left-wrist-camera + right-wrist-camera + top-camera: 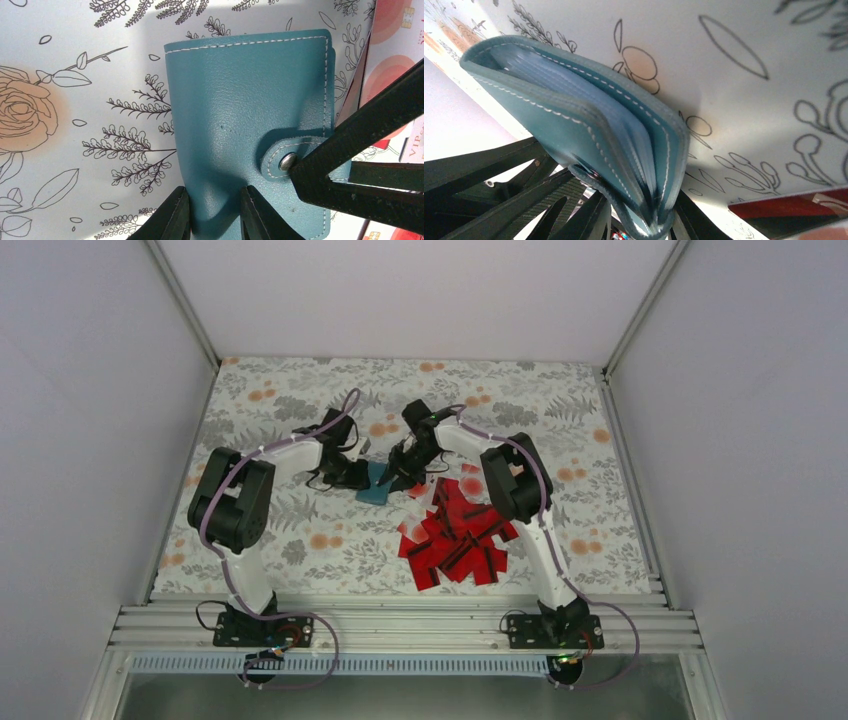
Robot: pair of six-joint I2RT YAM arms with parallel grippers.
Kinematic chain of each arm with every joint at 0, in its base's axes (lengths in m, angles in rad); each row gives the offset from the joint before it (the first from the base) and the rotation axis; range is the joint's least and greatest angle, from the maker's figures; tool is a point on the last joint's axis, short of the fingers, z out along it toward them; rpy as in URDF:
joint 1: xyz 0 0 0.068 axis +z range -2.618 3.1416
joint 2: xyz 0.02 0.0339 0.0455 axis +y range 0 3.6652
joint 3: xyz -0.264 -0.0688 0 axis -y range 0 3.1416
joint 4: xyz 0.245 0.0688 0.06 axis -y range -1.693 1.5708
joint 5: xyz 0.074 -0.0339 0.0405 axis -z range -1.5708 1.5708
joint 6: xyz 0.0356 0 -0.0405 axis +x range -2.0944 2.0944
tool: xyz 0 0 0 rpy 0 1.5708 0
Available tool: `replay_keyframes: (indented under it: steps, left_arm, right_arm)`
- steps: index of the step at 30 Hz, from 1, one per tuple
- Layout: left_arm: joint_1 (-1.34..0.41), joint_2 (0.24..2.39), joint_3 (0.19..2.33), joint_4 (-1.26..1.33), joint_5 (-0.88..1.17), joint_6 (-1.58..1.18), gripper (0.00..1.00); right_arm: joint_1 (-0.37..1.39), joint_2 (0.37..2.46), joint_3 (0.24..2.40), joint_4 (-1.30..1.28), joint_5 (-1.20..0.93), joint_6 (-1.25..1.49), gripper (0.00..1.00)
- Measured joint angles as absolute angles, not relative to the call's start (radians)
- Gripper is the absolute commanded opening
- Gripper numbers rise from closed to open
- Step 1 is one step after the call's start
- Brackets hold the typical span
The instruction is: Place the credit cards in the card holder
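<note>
The teal-blue card holder (376,486) lies on the floral table between my two grippers, closed, with its snap tab (287,161) fastened. My left gripper (215,200) is opening at its near edge, and the leather bulges between the fingers. My right gripper (644,210) is closed around the tab end of the card holder (574,100), which shows edge-on with its clear inner pockets. One right finger (360,130) rests beside the snap. The red credit cards (455,535) lie in a pile right of the holder. White-faced cards with red spots (395,50) sit next to it.
The floral table cloth (300,540) covers the work area, walled in by white panels. The card pile spreads from the holder toward the right arm's base. A red card edge (794,207) lies close by the right fingers. An aluminium rail (400,625) runs along the near edge.
</note>
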State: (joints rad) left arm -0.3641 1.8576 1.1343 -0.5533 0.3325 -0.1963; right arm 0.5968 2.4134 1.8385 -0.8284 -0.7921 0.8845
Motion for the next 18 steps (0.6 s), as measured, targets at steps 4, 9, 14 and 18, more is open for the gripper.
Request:
replay_keyframes:
  steps: [4,9,14,18]
  left_arm:
    - [-0.364,1.856,1.134,-0.553,0.333,-0.19,0.28]
    - [-0.364,1.856,1.137,-0.558,0.332,-0.185,0.28]
    - [-0.364,1.851,1.14,-0.577,0.334,-0.183,0.33]
    - [-0.362,1.821,1.126,-0.604,0.348,-0.192,0.41]
  right_arm:
    - [0.597,2.419,1.853,-0.842,-0.793,0.872,0.31]
    - [0.597,2.43,1.905,-0.895,-0.798,0.817,0.39]
    - [0.612,2.386,1.864,-0.852,-0.756,0.717,0.5]
    - [0.625,2.343,1.806,-0.799,-0.719,0.636,0.52]
